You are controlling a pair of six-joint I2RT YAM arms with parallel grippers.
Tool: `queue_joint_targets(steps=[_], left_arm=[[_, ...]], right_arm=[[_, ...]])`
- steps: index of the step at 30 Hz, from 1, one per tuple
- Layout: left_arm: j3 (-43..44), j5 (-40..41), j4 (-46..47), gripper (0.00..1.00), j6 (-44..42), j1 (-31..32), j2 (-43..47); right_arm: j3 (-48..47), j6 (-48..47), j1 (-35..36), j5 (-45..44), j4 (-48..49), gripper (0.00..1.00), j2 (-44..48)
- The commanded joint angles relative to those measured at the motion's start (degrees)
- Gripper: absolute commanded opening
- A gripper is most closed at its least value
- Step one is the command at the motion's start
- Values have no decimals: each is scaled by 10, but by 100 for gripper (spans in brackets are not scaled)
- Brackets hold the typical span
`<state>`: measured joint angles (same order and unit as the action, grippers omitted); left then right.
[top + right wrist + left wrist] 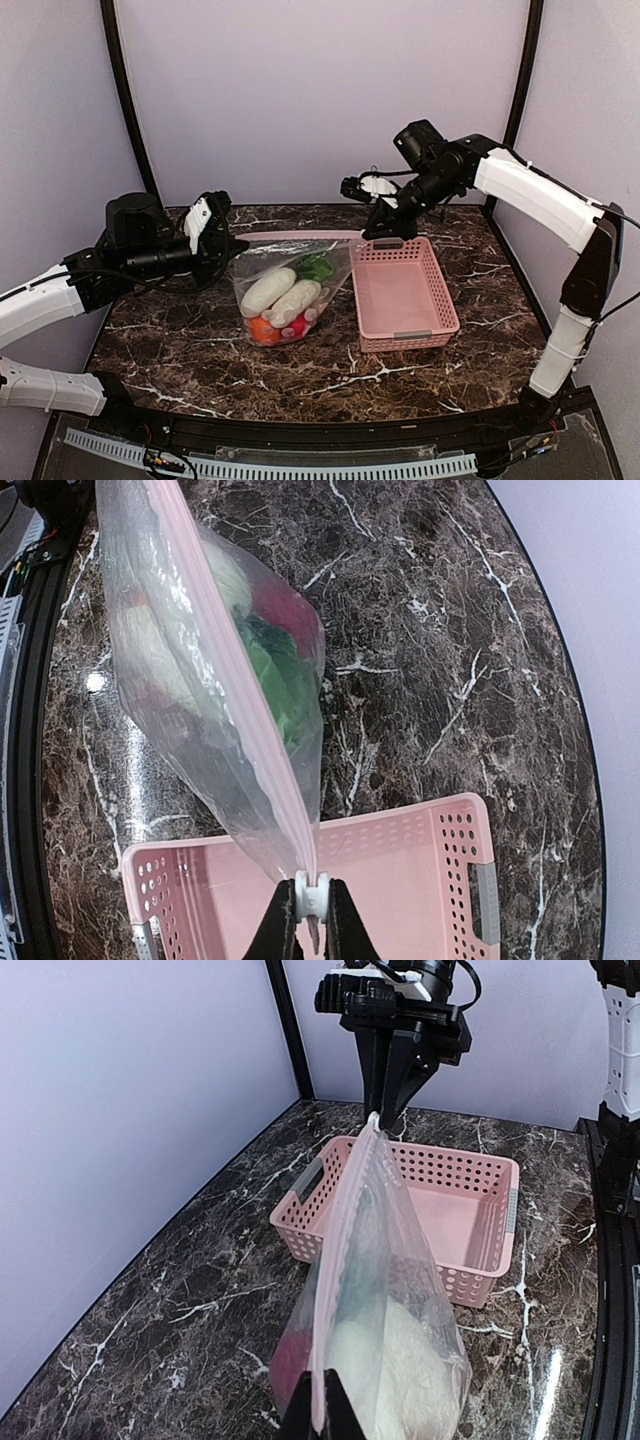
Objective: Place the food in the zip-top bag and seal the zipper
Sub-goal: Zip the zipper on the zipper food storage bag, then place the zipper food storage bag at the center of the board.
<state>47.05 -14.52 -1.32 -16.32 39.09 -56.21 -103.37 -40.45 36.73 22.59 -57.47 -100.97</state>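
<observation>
Zipper (246,700) taut between left tool (318,1405) clamped on its end and right tool (311,920) clamped on slider (311,892).

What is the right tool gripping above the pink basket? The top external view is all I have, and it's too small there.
Observer: In the right wrist view the right tool is shut on the small white slider at the end of the zipper.
Operator: And the left tool?
Observer: The left wrist view shows the left tool pinching the opposite top corner of the zip-top bag, zipper edge stretched straight toward the right tool.
Operator: Any gap in the mouth?
Observer: From the right wrist, the zipper reads as one flat pink line behind the slider, no gap visible; its far end leaves the frame.
</observation>
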Motion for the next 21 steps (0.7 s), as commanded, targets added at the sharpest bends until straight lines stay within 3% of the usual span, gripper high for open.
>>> queue_joint_targets(steps=[1,4,7,11,21], left_arm=[[-11,-3,11,1,4,-9,15],[-15,-11,24,1,11,-9,12],[-21,-23,31,1,15,-9,10],[-32,-39,41,1,18,-9,10],[-64,-35,69,1,10,-9,18]], right_arm=[[-2,1,-18,-14,-35,9,-2],[-21,2,-18,6,-47,15,-8],[-49,10,-20,28,-59,38,-6],[-82,19,-34,61,-66,53,3],[-63,65,-100,114,-42,61,16]])
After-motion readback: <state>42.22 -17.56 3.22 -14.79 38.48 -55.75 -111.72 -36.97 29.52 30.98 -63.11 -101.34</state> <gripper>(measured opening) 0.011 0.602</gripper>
